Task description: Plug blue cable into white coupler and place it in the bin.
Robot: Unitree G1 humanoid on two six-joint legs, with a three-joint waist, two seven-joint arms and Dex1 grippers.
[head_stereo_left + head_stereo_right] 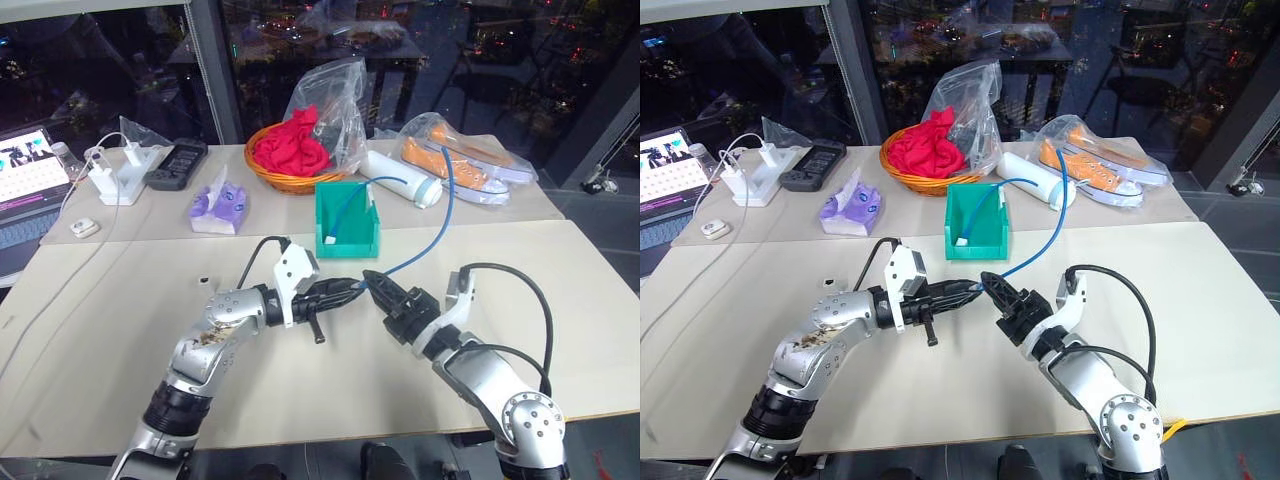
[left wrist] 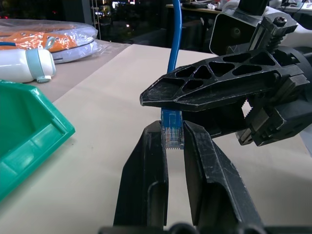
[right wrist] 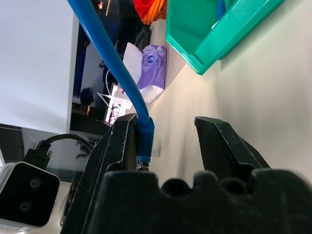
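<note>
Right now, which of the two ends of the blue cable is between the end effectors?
The plug end of the blue cable, pinched in the left end effector beside the right end effector. The other end is free in the air.

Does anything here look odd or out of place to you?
One thing: the blue cable has one end free in the air, while the left pincer pinches the plug on its other end, so the cable arcs through the air over the table. Nothing looks spilled or broken.
</note>
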